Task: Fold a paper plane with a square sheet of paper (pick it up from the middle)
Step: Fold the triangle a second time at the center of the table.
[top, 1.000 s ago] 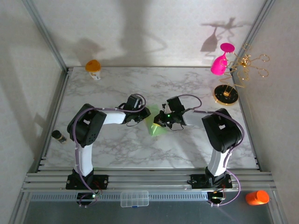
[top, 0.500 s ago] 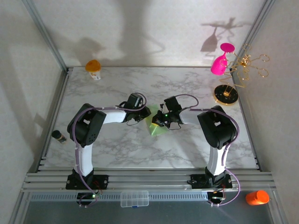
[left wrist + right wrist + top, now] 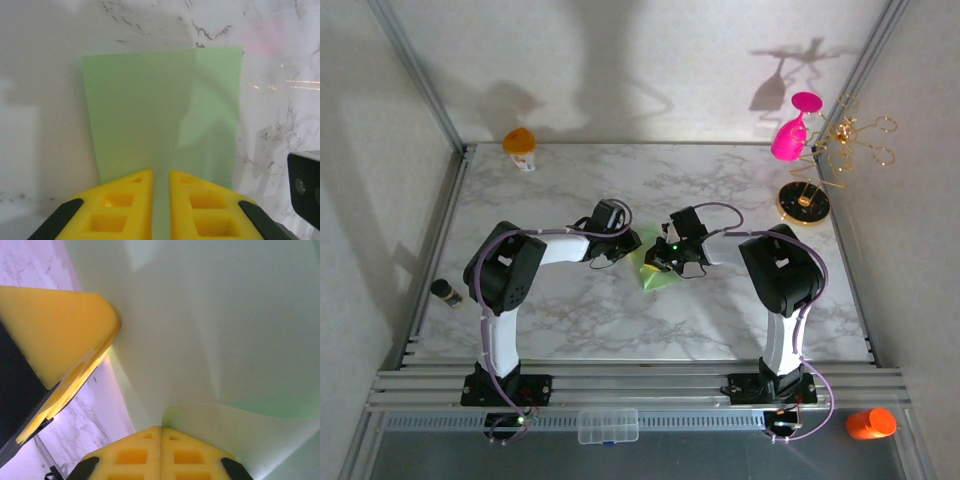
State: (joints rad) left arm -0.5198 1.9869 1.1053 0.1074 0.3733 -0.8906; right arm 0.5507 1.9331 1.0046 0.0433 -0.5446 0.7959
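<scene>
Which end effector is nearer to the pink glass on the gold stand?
Right. The right end effector is nearer the pink glass; the left end effector sits farther left.

Right pincer (image 3: 663, 262) further left — nearer the left pincer (image 3: 632, 243) — over the square sheet of paper (image 3: 655, 270).

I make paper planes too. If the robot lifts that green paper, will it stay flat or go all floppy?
Probably floppy: the square sheet of paper already curls over by the right gripper, which pinches its edge. It looks thin and light, so it should bend easily, and may crumple if tugged.
</scene>
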